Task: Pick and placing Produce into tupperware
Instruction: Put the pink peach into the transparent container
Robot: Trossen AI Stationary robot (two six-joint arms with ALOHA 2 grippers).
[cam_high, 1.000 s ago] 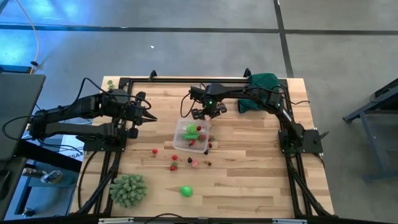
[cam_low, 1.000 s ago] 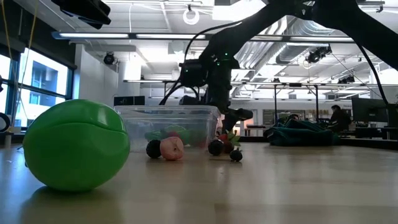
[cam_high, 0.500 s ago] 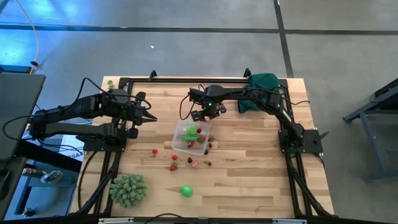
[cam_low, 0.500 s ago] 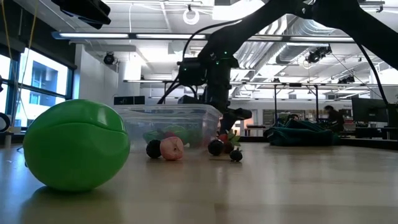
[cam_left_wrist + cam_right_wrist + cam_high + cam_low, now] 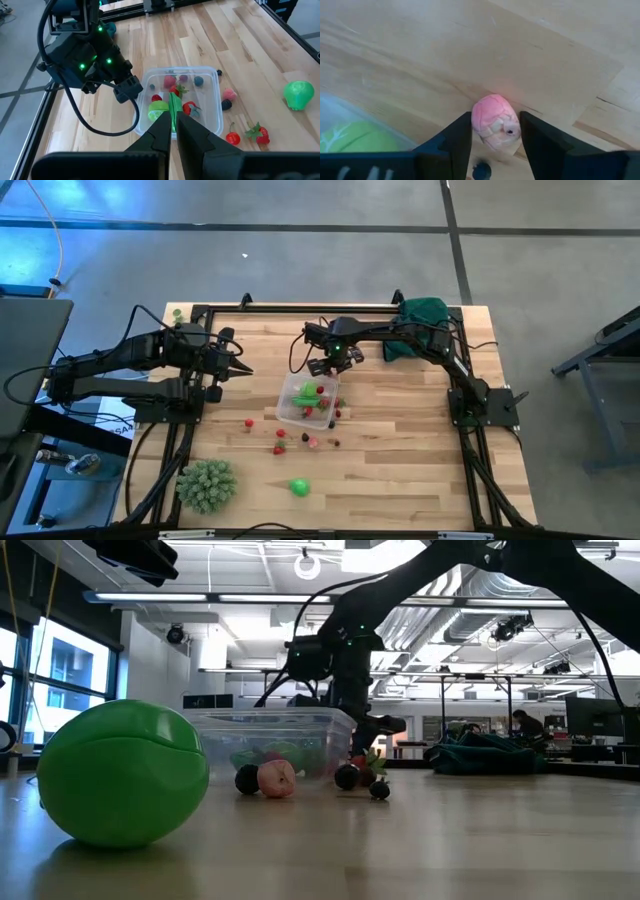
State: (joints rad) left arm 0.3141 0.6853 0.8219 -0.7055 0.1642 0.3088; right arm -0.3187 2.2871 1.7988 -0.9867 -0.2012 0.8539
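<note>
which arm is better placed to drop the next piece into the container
The right arm. Its gripper hangs just beyond the clear container and has a pink piece between its fingers. The left gripper waits off at the table's left side, shut and empty.

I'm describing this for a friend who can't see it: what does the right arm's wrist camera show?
The right gripper is closing on a small pink toy fruit, between its two dark fingers above a pale wooden table. At one edge, the clear tupperware shows, with a bright green piece inside.
</note>
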